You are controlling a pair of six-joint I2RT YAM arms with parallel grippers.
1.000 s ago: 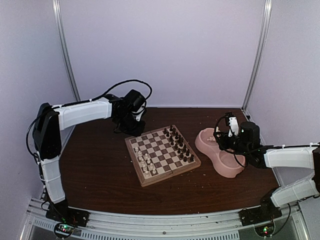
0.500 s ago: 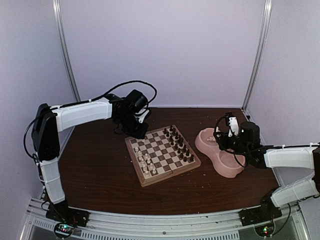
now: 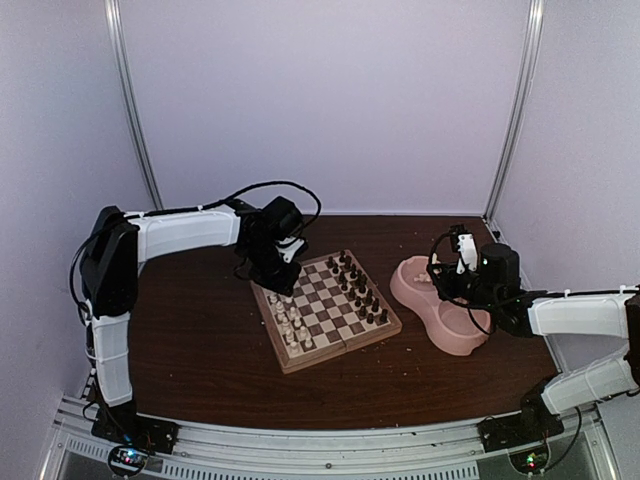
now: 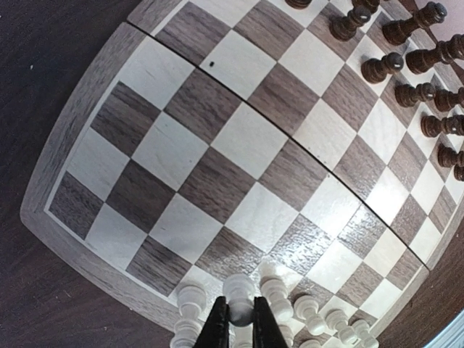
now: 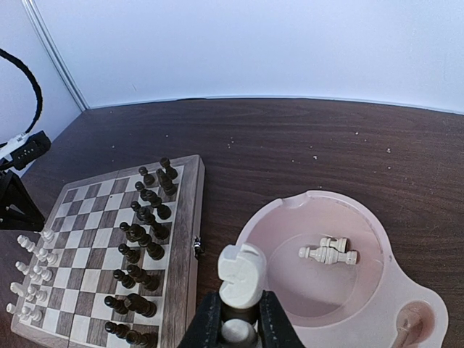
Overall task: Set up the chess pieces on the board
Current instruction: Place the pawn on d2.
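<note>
Dark brown tabletop (image 3: 200, 350), pale lilac walls all round. Board (image 3: 322, 303) lies near the middle of the tabletop, turned at an angle, fold seam visible. Dark pieces (image 3: 358, 285) stand in two rows along the board's far right edge. Cream pieces (image 3: 291, 325) cluster along the opposite, near left edge.

Left gripper (image 4: 241, 306) hangs over the cream-side edge by the board's left corner, jaws closed on a small pawn-like piece (image 4: 239, 286); its rounded head shows above the fingertips.

Right gripper (image 5: 239, 299) is above the pink double bowl (image 3: 440, 310) near the right edge of the tabletop, jaws clamped on a cream rook (image 5: 241, 270), notched top up.

Two loose pieces (image 5: 328, 252) lie on their sides in the bowl compartment nearer the board
</note>
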